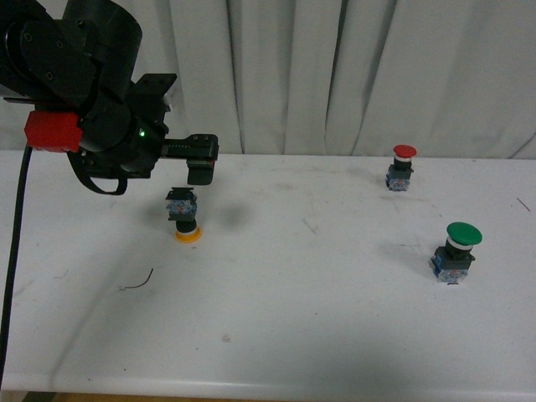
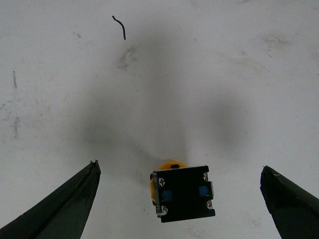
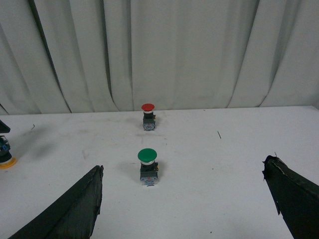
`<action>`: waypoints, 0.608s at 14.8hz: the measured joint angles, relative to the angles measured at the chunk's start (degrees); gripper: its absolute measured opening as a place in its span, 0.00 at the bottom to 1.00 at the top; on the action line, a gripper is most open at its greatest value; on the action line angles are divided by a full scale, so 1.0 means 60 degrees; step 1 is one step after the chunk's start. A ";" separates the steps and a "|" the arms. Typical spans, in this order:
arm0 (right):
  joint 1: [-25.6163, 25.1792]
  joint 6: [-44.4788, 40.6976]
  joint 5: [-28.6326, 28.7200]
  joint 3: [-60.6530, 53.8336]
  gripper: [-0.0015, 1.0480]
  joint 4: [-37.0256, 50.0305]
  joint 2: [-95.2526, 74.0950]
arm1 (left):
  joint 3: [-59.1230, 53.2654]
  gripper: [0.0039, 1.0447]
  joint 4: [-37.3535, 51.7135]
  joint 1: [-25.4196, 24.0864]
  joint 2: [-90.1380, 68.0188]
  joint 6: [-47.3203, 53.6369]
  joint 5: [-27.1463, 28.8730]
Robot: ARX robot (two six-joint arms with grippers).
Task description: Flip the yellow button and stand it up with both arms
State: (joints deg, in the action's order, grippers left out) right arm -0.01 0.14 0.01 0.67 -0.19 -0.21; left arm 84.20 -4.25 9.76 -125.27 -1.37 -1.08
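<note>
The yellow button stands upside down on the white table, yellow cap on the surface and black-and-blue base on top. My left gripper hangs open just above it, not touching. In the left wrist view the base sits between the two spread fingers, with the gripper centred over it and a sliver of cap showing. My right gripper is open and empty over the right part of the table. Its view catches the yellow button at the far left edge. The right arm is outside the front view.
A red-capped button stands upright at the back right, also seen as the red button. A larger green-capped button stands nearer the front right, the green button. A thin wire scrap lies front left. Curtains hang behind.
</note>
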 joint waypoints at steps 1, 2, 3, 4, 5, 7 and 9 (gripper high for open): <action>0.0000 0.0000 0.0000 0.0000 0.94 0.0000 0.0000 | 0.0087 0.94 -0.0149 0.0011 -0.0091 -0.0015 0.0018; 0.0000 0.0000 0.0000 0.0000 0.94 -0.0004 0.0000 | 0.0109 0.94 -0.0270 0.0044 -0.0200 -0.0036 0.0073; 0.0000 0.0000 0.0000 0.0000 0.94 0.0000 0.0000 | 0.0109 0.94 -0.0295 0.0095 -0.0335 -0.0033 0.0084; 0.0000 0.0000 0.0000 0.0000 0.94 -0.0004 0.0000 | 0.0109 0.94 -0.0306 0.0124 -0.0412 -0.0029 0.0142; 0.0000 0.0000 0.0000 0.0000 0.94 -0.0004 0.0000 | 0.0109 0.94 -0.0302 0.0153 -0.0481 -0.0025 0.0219; 0.0000 0.0000 0.0000 0.0000 0.94 -0.0004 0.0000 | 0.0146 0.94 -0.0390 0.0157 -0.0565 -0.0018 0.0361; 0.0000 0.0000 0.0000 0.0000 0.94 0.0000 0.0000 | 0.0197 0.87 -0.0379 0.0164 -0.0608 -0.0004 0.0437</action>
State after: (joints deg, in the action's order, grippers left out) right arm -0.01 0.14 0.01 0.67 -0.19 -0.21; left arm 85.38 -6.52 10.74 -128.92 -1.39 1.54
